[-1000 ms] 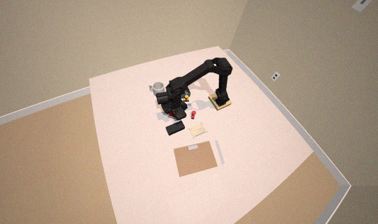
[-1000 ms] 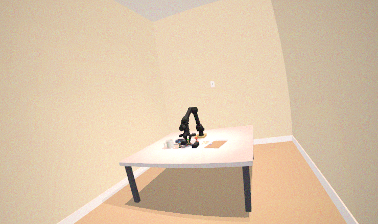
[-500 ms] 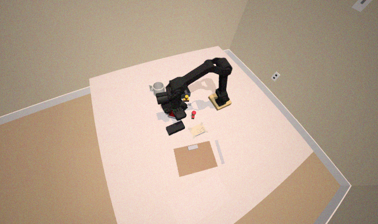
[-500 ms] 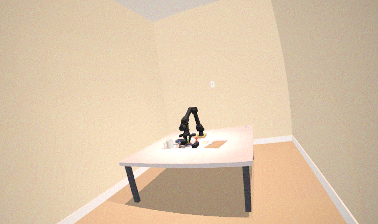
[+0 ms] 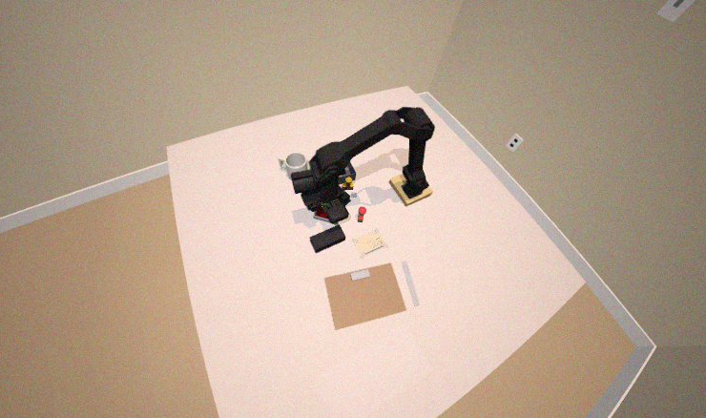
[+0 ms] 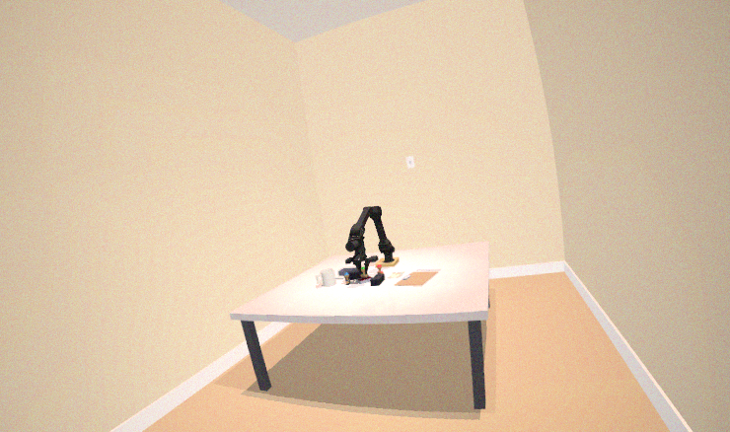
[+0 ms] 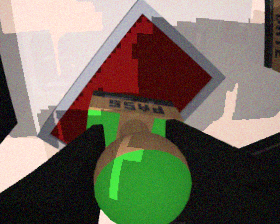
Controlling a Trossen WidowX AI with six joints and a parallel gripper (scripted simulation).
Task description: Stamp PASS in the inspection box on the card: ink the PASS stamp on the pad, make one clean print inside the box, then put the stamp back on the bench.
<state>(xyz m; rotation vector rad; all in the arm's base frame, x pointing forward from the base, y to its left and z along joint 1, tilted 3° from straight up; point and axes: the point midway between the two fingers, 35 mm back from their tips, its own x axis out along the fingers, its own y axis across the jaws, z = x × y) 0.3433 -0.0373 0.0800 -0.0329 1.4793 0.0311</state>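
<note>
The gripper (image 7: 140,145) is clamped on the PASS stamp (image 7: 139,163), with one black finger (image 7: 64,176) on each side of the wooden neck below the knob. The stamp is upright over the ink pad (image 7: 140,70), at the pad's near edge; contact between the stamp face and the pad cannot be confirmed.

The stamp has a glossy green ball knob, a turned wood neck and a green rectangular base with a dark lettered strip. The ink pad is a flat dark-red rectangle in a thin grey frame, lying diagonally on the pale table (image 5: 241,290).

In the top view, a red-knobbed stamp (image 5: 362,213) stands just right of the pad, and a yellow-knobbed stamp (image 5: 348,181) stands behind it. A black rectangular block (image 5: 327,238) lies in front of the pad, beside the cream card (image 5: 370,241). A brown clipboard (image 5: 364,296) with a grey strip (image 5: 410,282) beside it lies farther forward. A white mug (image 5: 295,161) stands behind the arm (image 5: 365,135).
</note>
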